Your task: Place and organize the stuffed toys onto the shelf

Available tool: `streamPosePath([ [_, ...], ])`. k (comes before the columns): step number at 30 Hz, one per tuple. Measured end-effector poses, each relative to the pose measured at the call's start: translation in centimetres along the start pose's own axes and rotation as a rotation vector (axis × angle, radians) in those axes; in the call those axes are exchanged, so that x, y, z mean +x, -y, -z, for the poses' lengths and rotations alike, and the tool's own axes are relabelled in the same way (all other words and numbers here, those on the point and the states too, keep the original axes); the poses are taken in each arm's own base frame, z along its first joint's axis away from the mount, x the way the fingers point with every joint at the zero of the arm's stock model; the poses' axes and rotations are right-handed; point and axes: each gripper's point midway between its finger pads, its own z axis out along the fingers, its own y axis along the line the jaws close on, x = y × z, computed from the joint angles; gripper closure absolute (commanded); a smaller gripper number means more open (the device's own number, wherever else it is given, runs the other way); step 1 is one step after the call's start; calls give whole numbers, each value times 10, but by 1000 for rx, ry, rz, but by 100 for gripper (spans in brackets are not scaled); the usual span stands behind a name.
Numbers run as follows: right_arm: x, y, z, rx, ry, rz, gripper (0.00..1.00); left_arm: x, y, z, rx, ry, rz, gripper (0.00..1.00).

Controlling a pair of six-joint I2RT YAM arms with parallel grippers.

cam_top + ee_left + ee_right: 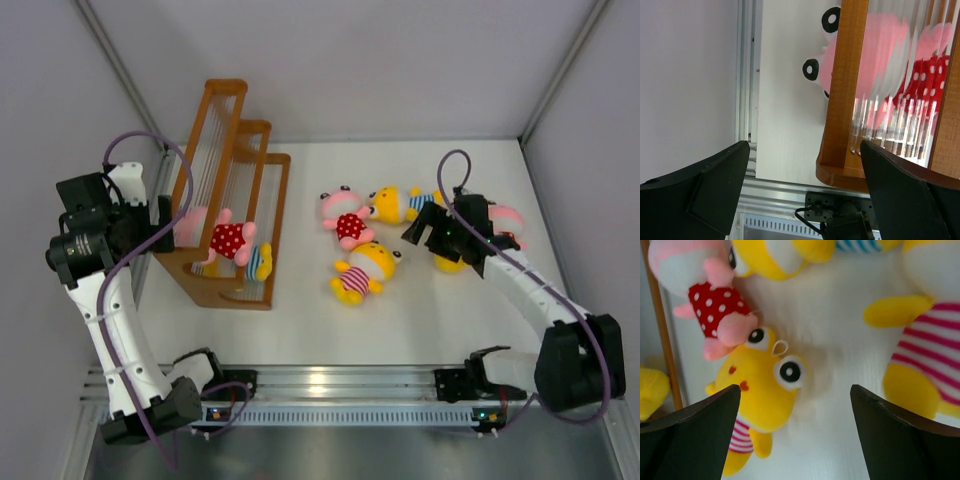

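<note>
The brown stepped shelf [235,165] stands at the left. A pink-headed toy in a red dotted outfit [225,238] lies on its lower tier, with a blue-striped toy [260,262] beside it. My left gripper [160,220] is open and empty at the shelf's left end; its wrist view shows the shelf post [845,90] and the pink toy [890,55] behind the rails. My right gripper [425,232] is open and empty above the table. Below it lie a yellow pink-striped toy [760,395], a pink red-dotted toy [710,300] and another yellow pink-striped toy [925,355].
A yellow blue-striped toy [400,203] lies at the back of the loose group. Another pink toy [508,220] sits partly hidden under the right arm. Grey walls close in the left, back and right. A metal rail [330,385] runs along the near edge.
</note>
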Motion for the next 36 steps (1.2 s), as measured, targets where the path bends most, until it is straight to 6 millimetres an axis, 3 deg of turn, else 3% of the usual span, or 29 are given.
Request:
streamPosePath([
  [4, -51, 28, -20, 89, 40, -35, 11, 0, 0, 0, -3, -2, -4, 2],
  [6, -82, 35, -31, 112, 69, -29, 11, 1, -1, 0, -11, -5, -4, 2],
  [9, -114, 39, -50, 133, 84, -2, 14, 1, -2, -1, -15, -9, -4, 2],
  [14, -124, 46, -84, 144, 38, 15, 15, 2, -3, -6, -10, -27, -2, 2],
  [18, -104, 63, -108, 165, -39, -8, 20, 1, -3, -8, -6, -31, -1, 2],
  [19, -101, 64, -111, 161, -48, -12, 25, 1, -3, -8, -6, -31, -1, 2],
  [20, -100, 65, -114, 154, -53, -14, 39, 1, -3, -8, -6, -31, -1, 2],
  [22, -100, 64, -119, 138, -52, -15, 58, 1, -2, -9, -2, -31, -1, 2],
  [23, -100, 63, -121, 130, -51, -15, 76, 0, -2, -9, -2, -31, -1, 2],
  [24, -100, 62, -122, 121, -50, -12, 83, 0, -2, -9, 1, -32, 0, 2],
  [26, -103, 59, -123, 108, -41, -15, 100, 0, -2, -10, 3, -34, 1, 2],
  [30, -112, 56, -115, 119, -5, -16, 100, -1, -2, -11, 4, -34, 1, 2],
  [33, -136, 45, -87, 153, 94, 1, 100, -1, -1, -11, 8, -32, 1, 2],
  [36, -174, 13, -35, 183, 295, 49, 100, -1, 0, -11, 15, -32, 1, 2],
])
